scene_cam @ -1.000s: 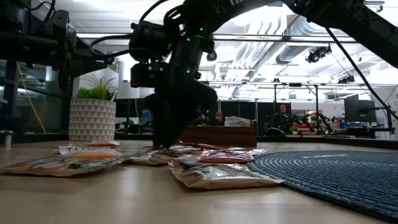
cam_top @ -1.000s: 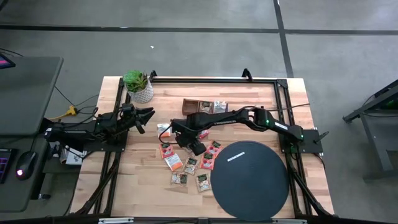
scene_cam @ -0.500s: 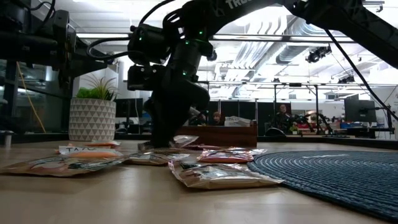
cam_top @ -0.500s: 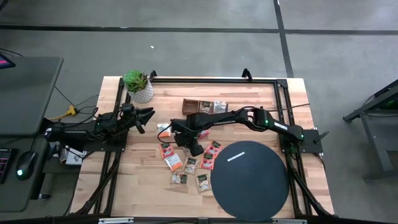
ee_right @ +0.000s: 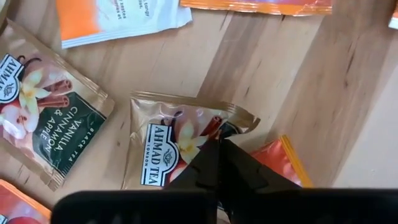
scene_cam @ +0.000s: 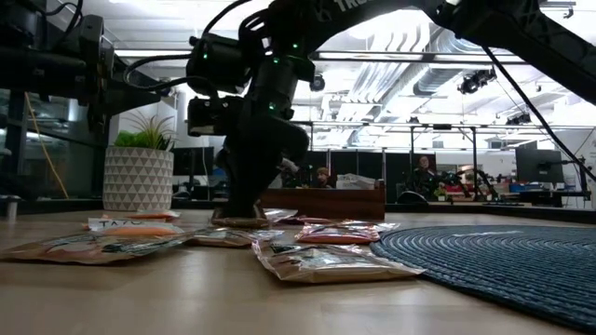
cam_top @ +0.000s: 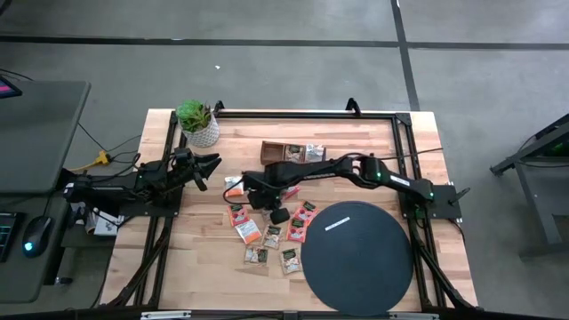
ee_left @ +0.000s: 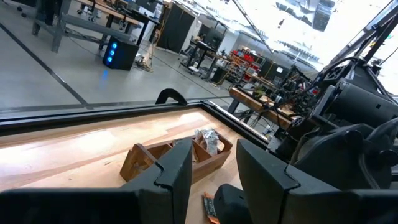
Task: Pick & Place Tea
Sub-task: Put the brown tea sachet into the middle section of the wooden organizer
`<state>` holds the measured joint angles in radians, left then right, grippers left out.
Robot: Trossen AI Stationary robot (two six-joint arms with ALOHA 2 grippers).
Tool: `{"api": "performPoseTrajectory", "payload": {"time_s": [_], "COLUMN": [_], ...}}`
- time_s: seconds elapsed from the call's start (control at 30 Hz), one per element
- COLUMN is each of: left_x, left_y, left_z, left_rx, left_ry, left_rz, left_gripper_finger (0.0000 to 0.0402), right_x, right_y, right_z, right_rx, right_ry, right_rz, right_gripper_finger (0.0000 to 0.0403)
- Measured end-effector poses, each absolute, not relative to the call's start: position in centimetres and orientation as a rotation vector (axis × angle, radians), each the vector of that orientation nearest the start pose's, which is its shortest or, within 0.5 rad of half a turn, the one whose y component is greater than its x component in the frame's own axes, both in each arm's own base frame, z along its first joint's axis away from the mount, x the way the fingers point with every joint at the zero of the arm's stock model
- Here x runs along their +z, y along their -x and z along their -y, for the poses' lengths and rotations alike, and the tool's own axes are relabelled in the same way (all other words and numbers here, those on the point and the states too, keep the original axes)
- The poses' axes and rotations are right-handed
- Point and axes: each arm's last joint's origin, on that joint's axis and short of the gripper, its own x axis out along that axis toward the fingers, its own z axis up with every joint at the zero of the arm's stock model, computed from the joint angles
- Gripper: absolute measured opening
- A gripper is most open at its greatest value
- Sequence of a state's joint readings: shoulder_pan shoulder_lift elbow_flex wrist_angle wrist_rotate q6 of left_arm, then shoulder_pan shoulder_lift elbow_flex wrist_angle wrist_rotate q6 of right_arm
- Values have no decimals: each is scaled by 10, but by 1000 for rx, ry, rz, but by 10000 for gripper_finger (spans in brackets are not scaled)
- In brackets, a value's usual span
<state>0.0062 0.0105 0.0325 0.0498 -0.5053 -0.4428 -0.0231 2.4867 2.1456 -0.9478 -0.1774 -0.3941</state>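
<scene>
While left gripper point(cam_top: 210, 163) jaws sit parted, right gripper point(ee_right: 219, 163) jaws pinch gold tea sachet point(ee_right: 168, 140).

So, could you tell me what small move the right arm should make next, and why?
Probably a short straight lift. The right tool looks shut on one edge of the gold Ahmad tea sachet, low over the table with neighbouring sachets close by. Rising first should free it before it is carried off. The left tool waits, open, near the table's left side.

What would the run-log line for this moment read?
right gripper: shut on tea sachet, at table level | left gripper: open, waiting near plant pot | wooden tray: behind the scattered sachets
</scene>
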Motion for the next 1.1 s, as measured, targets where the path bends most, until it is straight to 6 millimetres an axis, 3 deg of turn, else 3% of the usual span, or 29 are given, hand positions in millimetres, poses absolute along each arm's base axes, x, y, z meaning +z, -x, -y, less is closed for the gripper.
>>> {"api": "performPoseTrajectory", "payload": {"time_s": [0.33,0.5,0.8,1.1], "left_x": [178,178,178,178], "left_y": [-92,-92,-92,-92], "left_z": [-15,-15,-15,-14], "left_rx": [488,487,487,483], "left_ry": [451,451,451,451], "left_rz": [182,182,182,181], "left_gripper_finger": [123,123,124,123], "right_x": [203,227,247,248], "right_y": [-516,-502,-484,-473], "right_z": [9,18,63,102], "right_rx": [278,124,-198,-351], "right_ry": [272,298,313,301], "right_rz": [-1158,-1168,-1248,-1305], "right_gripper_finger": [2,2,1,1]}}
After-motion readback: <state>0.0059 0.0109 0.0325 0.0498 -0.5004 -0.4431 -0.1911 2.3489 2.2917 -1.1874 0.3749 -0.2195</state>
